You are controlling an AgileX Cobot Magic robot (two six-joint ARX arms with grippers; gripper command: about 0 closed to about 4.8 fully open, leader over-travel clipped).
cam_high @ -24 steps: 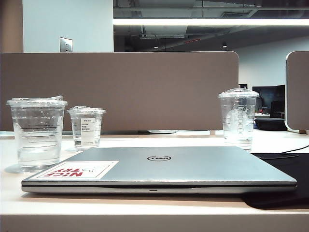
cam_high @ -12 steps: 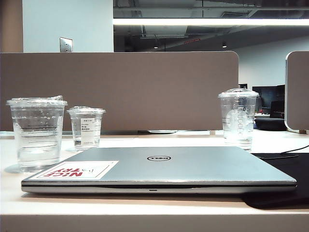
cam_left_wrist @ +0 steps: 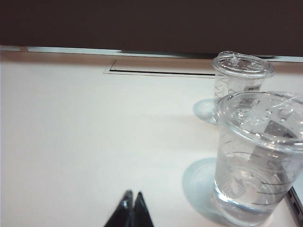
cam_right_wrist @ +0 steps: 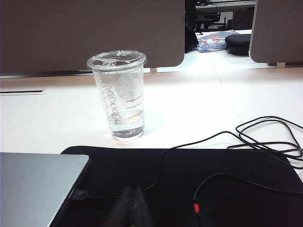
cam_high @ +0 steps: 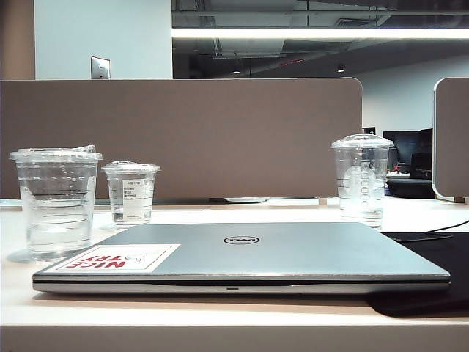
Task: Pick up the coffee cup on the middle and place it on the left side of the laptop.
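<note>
Coffee cup (cam_high: 56,203) placement looks complete. Left gripper (cam_left_wrist: 132,211) is closed and empty, the cup at its two o'clock, standing left of the laptop (cam_high: 242,257); right gripper (cam_right_wrist: 130,204) is closed over the black mat (cam_right_wrist: 199,184).

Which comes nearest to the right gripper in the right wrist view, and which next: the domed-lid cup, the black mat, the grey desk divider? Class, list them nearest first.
The right gripper is shut, low over the mat.
1. Black mat: directly beneath the fingertips.
2. Domed-lid cup: upright on the white desk beyond the mat.
3. Grey desk divider: behind the cup, at the desk's back edge.
</note>
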